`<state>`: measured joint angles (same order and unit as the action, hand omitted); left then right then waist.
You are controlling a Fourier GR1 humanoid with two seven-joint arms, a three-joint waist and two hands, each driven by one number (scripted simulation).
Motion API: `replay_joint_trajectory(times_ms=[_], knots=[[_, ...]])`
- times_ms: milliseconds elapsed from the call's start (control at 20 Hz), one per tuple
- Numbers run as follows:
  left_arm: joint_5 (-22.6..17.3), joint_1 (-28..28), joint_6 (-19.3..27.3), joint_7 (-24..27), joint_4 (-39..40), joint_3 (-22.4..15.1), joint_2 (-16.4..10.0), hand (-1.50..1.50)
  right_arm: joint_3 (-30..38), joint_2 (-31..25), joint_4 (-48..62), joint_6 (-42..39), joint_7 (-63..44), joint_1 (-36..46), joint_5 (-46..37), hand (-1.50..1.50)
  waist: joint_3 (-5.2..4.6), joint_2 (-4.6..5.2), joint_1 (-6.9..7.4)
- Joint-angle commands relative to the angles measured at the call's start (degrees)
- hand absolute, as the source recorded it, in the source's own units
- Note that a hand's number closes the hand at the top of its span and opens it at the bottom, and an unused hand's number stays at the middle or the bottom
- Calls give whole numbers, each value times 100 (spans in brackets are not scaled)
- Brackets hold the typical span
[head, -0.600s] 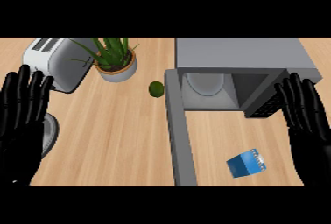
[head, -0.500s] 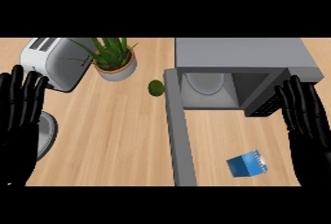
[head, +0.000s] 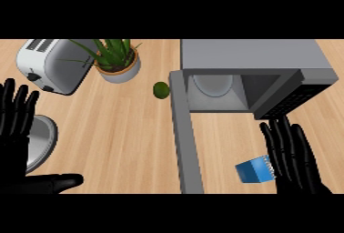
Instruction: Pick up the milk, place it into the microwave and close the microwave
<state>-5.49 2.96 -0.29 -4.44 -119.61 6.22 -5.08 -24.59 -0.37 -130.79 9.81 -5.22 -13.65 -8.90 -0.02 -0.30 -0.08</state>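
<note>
On the wooden counter (head: 128,136) the milk (head: 252,171) lies just left of the open right hand (head: 294,161); the open left hand (head: 15,129) is well apart

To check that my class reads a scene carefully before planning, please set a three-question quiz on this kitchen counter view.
1. True or false: the microwave has its door open.
2. The milk carton is: A inside the microwave, B on the counter, C held in a hand.
3. Fill in: the fingers of the right hand are ____ (straight or curled).
Key: 1 true; 2 B; 3 straight.
</note>
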Motion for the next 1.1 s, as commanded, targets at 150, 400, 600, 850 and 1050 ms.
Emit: replay_joint_trajectory(times_ms=[150, 400, 600, 850, 1050], knots=[[-3, 1041, -172, 97, -512, -325, 329, -150, -1341, 20, -157, 448, 515, -1051, -491, -150, 1, 11, -3], [186, 1758, -144, 710, -656, -577, 496, -150, -1669, -94, 56, 1051, 1039, -1493, -1075, -150, 0, 4, -1], [-73, 2149, -471, 1020, -678, -368, 456, -150, -1636, -100, 6, 1544, 993, -1519, -1539, -150, -2, 5, 13], [-183, 2667, -775, 1321, -651, -344, 465, -150, -1262, 32, 701, 2057, 1373, -1394, -1573, -150, 0, 15, 28], [-331, 3076, -785, 848, -1574, -300, 459, -150, -902, -75, 908, 2248, 1536, -1277, -1250, -150, 4, 14, 42]])
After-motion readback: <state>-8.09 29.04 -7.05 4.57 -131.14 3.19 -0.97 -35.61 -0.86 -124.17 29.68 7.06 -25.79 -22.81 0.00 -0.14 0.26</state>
